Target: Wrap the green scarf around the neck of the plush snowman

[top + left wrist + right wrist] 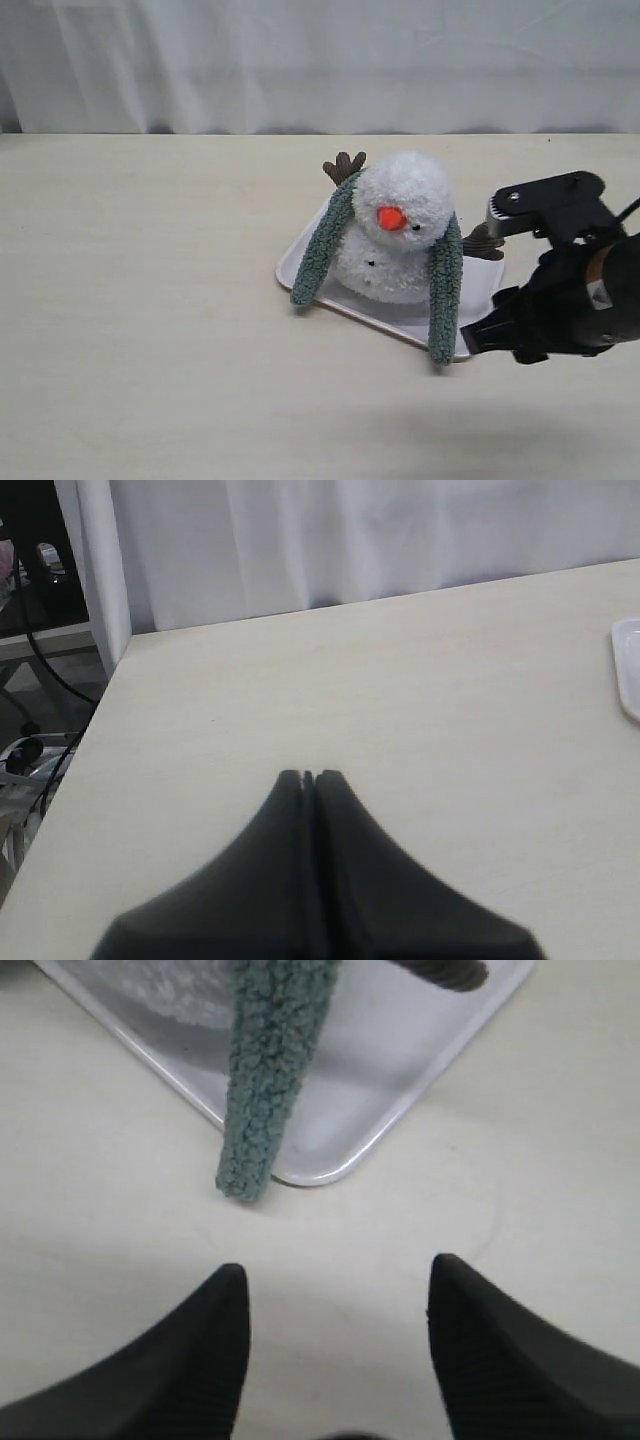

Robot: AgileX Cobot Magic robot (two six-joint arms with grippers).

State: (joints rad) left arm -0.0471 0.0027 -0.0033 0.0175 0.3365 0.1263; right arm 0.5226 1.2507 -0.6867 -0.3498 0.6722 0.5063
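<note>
Right gripper (338, 1265): black, two-fingered, jaws standing apart and holding nothing. It is moving well above the table just beside the near corner of the white rectangular tray (400, 318), with its fingertips (235, 1275) pointing at that corner.

Left gripper (308, 775): black, jaws pressed together with nothing between them. It is well apart from the tray, of which only one edge shows in the left wrist view.

1. Pale beige flat tabletop (150, 300): carries the tray.
2. White pleated curtain (300, 60): hangs behind the table, on the far side of the tray.
3. Tray: shallow, with rounded corners, set cornerwise on the table.
4. Fluffy white two-ball plush snowman (405, 190): sits on the tray, face towards the exterior camera.
5. Fuzzy sage-green knitted scarf (445, 285): passes behind the snowman and hangs down either side of it, the two ends apart and uncrossed at the front. Each tip reaches just past the tray rim onto the table. The tip on the right arm's side lies nearest the right gripper, not touching it.
6. Snowman's neck (362, 233): shallow narrowing between head and body, bare white at the front.
7. Brown twig arms (345, 165): one on each side, above the tray.
8. Orange cone nose (391, 217).
9. Small black button (371, 263): on the body.
</note>
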